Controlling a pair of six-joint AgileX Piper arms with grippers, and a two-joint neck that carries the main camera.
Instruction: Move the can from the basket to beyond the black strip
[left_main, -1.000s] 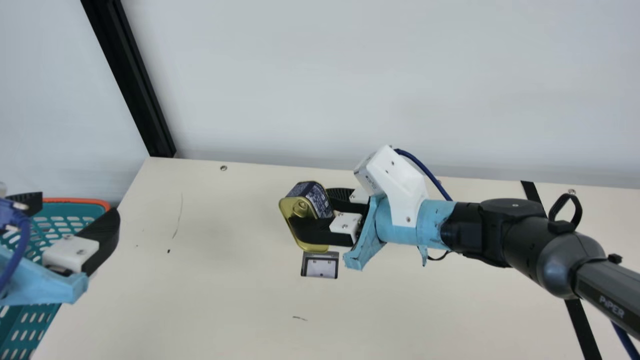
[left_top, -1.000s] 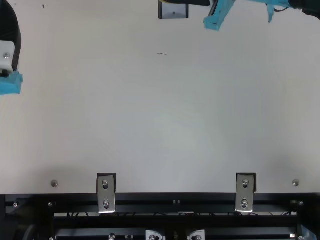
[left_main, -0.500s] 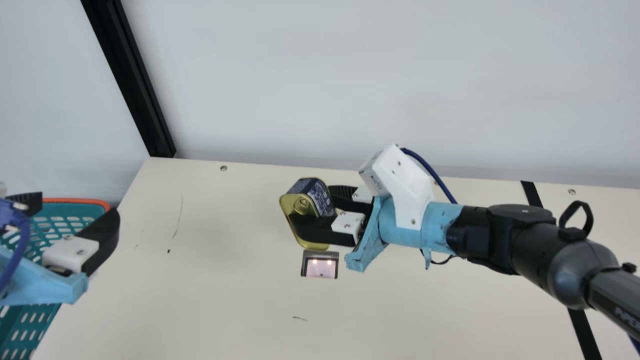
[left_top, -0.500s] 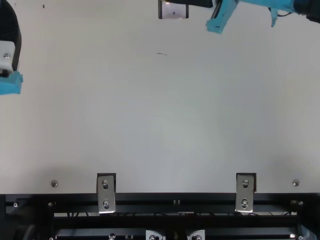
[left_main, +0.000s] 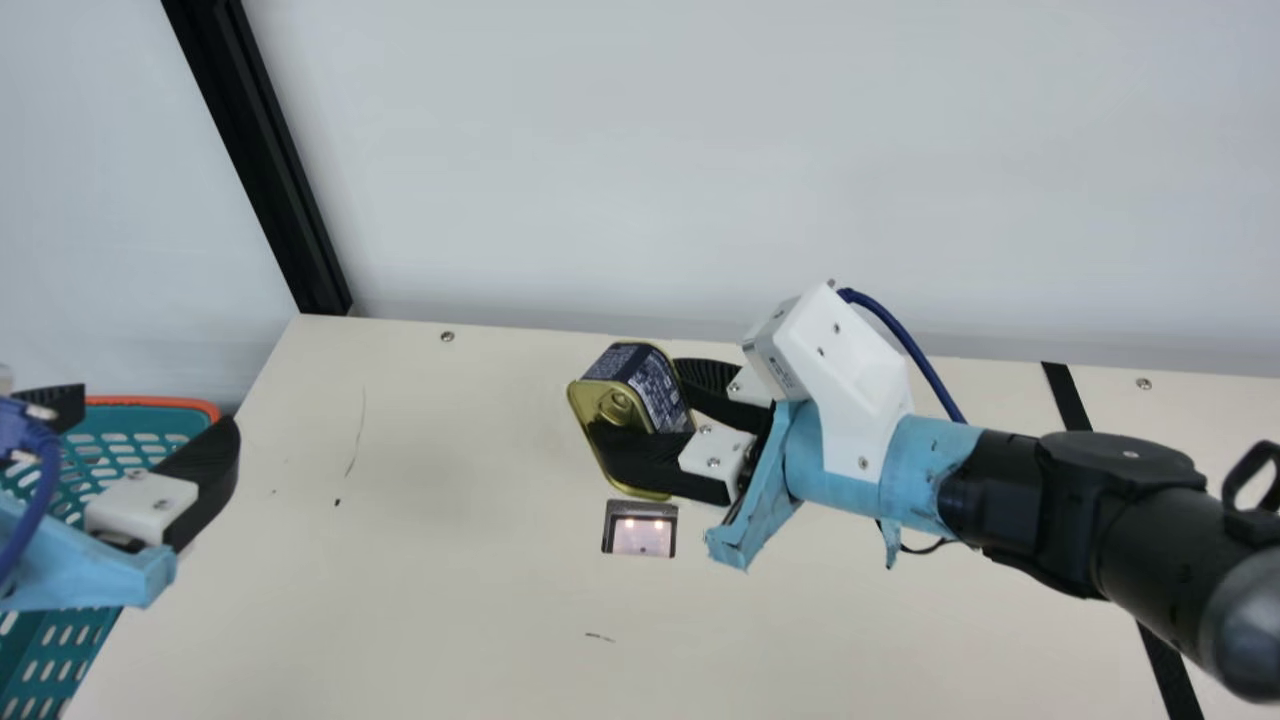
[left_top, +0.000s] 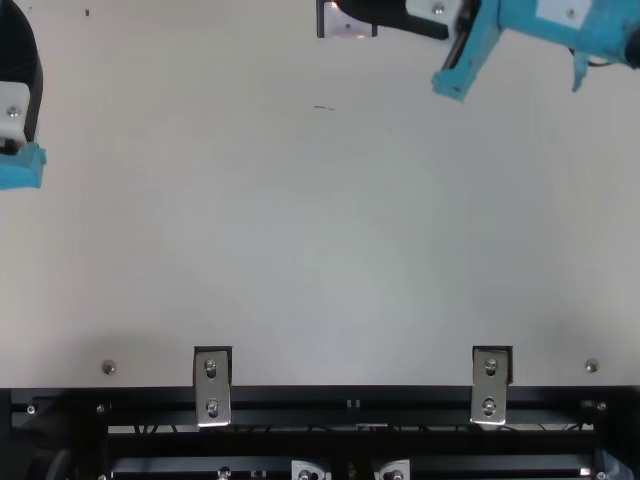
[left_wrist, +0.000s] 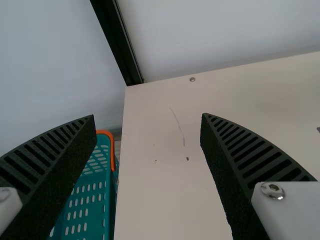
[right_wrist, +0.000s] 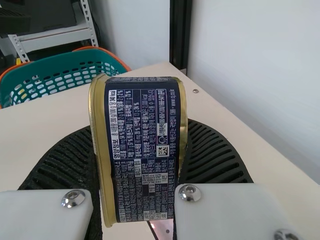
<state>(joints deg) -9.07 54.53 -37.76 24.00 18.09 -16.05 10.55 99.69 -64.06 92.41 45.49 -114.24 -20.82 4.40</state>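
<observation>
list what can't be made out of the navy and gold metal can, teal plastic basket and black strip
- Black strip, middle: main view, behind the right arm.
- Teal plastic basket, floor: main view, left gripper in front, left edge cutting it off.
- Can, part of the gold end: main view, behind a finger of the right gripper.
</observation>
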